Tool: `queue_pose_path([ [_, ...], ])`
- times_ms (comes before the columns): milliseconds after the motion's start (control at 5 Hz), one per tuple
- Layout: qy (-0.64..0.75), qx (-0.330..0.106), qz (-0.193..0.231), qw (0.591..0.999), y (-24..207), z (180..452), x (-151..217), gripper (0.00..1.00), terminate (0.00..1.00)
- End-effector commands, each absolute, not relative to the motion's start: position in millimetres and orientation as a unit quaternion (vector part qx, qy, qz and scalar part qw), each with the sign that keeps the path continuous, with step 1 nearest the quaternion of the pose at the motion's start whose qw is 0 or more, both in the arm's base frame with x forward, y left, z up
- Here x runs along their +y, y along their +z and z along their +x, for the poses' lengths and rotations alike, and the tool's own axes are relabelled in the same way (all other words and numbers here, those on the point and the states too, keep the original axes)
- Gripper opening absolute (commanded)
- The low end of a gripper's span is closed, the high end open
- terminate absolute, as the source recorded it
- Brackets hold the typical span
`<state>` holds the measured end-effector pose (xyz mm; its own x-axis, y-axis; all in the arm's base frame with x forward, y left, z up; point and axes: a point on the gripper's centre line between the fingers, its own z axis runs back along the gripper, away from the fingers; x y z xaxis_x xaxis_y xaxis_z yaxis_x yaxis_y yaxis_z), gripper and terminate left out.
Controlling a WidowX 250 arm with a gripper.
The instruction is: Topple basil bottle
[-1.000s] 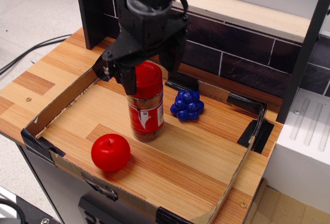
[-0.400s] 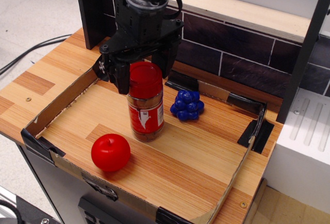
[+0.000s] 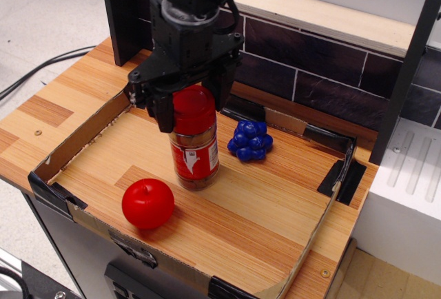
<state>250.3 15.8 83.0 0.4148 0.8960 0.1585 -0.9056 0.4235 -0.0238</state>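
- The step in hand looks like lining up for the push: the tall clear cylindrical basil bottle with a wide red screw lid and red-and-white label (image 3: 193, 140) stands upright, not yet toppled.
- It sits on the wooden bench (image 3: 262, 209), inside a low cardboard-edged tray area, between a round red apple (image 3: 147, 203) near the front and a small blue bunch of toy grapes (image 3: 250, 140) just beside it on the right of the view.
- The black robotic end effector (image 3: 189, 102) hangs directly over the bottle, its two fingers spread wide and straddling the red lid.
- Whether a finger touches the lid cannot be told; nothing appears gripped.
- The next move probably calls for a sideways shove against the lid, tipping the bottle toward open bench and away from the fruit.
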Motion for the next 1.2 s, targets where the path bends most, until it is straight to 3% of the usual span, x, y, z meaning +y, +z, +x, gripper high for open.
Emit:
queue_pose_path([
  [0, 0.540, -0.025, -0.005, 0.841, 93, 249, 1, 0.00, 0.00],
  [200, 0.552, 0.091, -0.031, 0.829, 96, 243, -18, 0.00, 0.00],
  [600, 0.530, 0.196, -0.093, 0.819, 86, 233, -41, 0.00, 0.00],
  [800, 0.544, 0.183, -0.123, 0.810, 71, 240, -42, 0.00, 0.00],
  [1000, 0.561, 0.125, -0.101, 0.812, 55, 247, -31, 0.00, 0.00],
])
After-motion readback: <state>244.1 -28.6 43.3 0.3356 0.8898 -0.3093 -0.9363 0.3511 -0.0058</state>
